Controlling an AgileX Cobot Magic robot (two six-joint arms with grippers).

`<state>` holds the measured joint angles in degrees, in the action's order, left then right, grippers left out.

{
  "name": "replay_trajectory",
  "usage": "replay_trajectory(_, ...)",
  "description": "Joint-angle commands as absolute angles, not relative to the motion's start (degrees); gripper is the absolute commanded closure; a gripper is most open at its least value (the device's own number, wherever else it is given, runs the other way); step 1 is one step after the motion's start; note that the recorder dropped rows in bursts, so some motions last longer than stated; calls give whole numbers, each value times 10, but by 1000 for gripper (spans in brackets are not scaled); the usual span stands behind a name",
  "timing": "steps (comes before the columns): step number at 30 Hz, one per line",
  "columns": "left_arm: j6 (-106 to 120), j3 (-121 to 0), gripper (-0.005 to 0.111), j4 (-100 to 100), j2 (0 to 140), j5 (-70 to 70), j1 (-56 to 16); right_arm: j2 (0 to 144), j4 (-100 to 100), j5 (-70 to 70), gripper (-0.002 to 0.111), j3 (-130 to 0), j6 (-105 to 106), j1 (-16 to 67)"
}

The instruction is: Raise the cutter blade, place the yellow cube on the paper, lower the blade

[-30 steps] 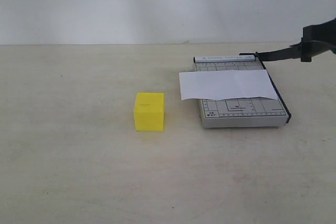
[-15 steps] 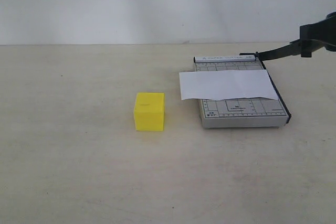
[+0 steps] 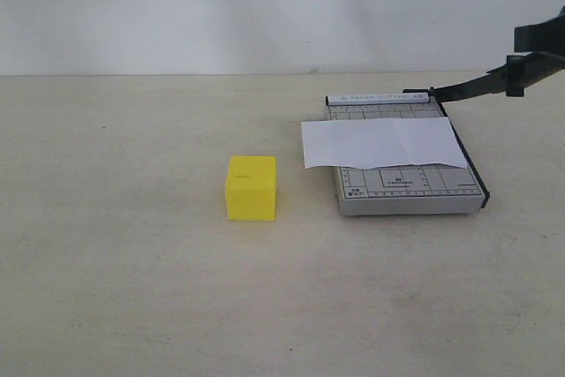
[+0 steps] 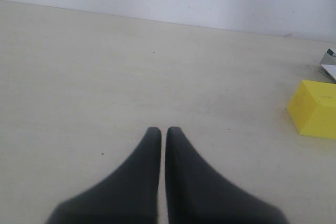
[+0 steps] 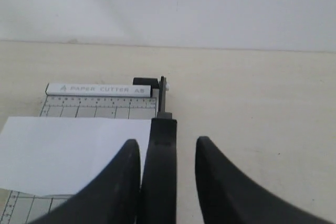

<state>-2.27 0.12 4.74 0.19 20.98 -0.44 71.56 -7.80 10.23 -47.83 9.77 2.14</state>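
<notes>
Closing out the first step, by the look of it: cutter blade (image 3: 463, 90) tilted up off the grey gridded base (image 3: 410, 193), no cube placed yet.

Shows the right pincer (image 5: 167, 141) spread just above the thick, rubbery black handle (image 5: 160, 182) at the far right, both fingers clear of it, so probably not clamping. Shows the left pincer (image 4: 163, 129) pressed together on nothing, low over the pale matte worktop (image 3: 132, 271). Finds the yellow cube (image 3: 251, 188), a plain-faced plastic block, on the worktop just left of the base and apart from the paper (image 3: 380, 142), a thin, creased white sheet lying across the base and overhanging its left edge. Calls next, most likely, for opening the left pincer, squaring to two flat cube faces, and setting the cube down without dragging the sheet.
</notes>
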Motion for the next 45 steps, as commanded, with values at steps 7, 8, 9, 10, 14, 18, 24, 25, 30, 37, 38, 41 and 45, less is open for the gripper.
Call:
replay_trajectory(7,-25,0,102,50,0,206,-3,581,-69,185,73,-481,95,18)
replay_trajectory(8,-25,0,102,50,0,206,-3,568,-69,206,74,-481,93,18)
replay_trajectory(9,-25,0,102,50,0,206,-3,555,-69,222,77,-480,91,18)
replay_trajectory(10,-25,0,102,50,0,206,-3,534,-69,245,85,-480,90,18)
replay_trajectory(14,-25,0,102,50,0,206,-3,462,-71,240,108,-460,90,18)
replay_trajectory(18,-25,0,102,50,0,206,-3,366,-85,154,108,-382,90,18)
replay_trajectory(24,-25,0,102,50,0,206,-3,203,-86,100,108,-223,91,18)
replay_trajectory(25,-25,0,102,50,0,206,-3,179,-86,100,108,-201,91,18)
replay_trajectory(30,-25,0,102,50,0,206,-3,99,-86,36,108,-144,56,18)
replay_trajectory(37,-25,0,102,50,0,206,-3,92,-80,119,108,-145,54,18)
replay_trajectory(38,-25,0,102,50,0,206,-3,92,-80,155,108,-145,62,18)
replay_trajectory(41,-24,0,102,48,0,205,-3,92,-80,276,108,-143,62,18)
replay_trajectory(45,-17,0,102,79,0,168,-3,93,-82,237,108,-126,63,18)
